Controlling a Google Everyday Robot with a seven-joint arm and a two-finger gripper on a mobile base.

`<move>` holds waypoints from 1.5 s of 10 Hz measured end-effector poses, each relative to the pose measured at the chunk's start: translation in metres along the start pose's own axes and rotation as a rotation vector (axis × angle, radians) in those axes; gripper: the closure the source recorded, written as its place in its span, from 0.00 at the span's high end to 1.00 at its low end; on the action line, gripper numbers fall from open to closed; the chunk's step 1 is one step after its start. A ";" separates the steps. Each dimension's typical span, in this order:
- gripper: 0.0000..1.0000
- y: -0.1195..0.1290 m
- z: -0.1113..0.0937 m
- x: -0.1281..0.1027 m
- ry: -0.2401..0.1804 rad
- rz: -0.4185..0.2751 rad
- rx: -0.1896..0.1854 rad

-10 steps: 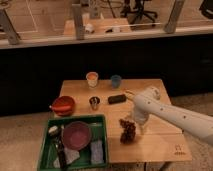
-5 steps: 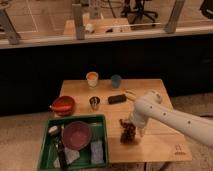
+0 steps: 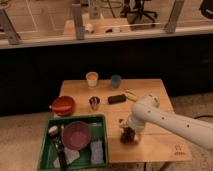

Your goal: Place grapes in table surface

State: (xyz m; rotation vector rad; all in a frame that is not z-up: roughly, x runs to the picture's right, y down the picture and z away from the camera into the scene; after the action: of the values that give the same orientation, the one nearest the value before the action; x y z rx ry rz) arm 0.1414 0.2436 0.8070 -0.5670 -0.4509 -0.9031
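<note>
My gripper sits low over the lower middle of the worktop, at the end of my smooth white rounded arm, which comes in from the right edge of the frame. Right beneath it, touching it, are the grapes: a dark red-purple, lumpy cluster of round berries, down at the surface of the wood, just right of the tray. Whether I am gripping the bunch or have let it go I cannot tell. The cluster looks elongated, running from back to front; I can make out no stem direction.

The worktop is a light tan, rectangular wooden board with a small dark logo near its lower right corner. At lower left, a green plastic tray holds a round maroon bowl. Above the tray is a red bowl. A small metal cup and a flat black rectangular object lie mid-board. A pale orange cup and a blue cup stand near the upper edge.
</note>
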 end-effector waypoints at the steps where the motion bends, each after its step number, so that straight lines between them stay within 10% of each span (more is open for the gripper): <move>1: 0.66 -0.002 0.006 -0.001 0.007 -0.002 -0.021; 4: 0.37 -0.010 0.012 0.000 0.047 0.034 -0.059; 7: 0.07 -0.014 -0.009 0.008 0.081 0.131 -0.012; 15: 0.00 0.015 -0.194 -0.010 0.008 0.295 0.458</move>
State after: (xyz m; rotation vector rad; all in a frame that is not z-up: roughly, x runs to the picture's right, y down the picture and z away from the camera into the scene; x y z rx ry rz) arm 0.1736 0.1347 0.6491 -0.2006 -0.5314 -0.4950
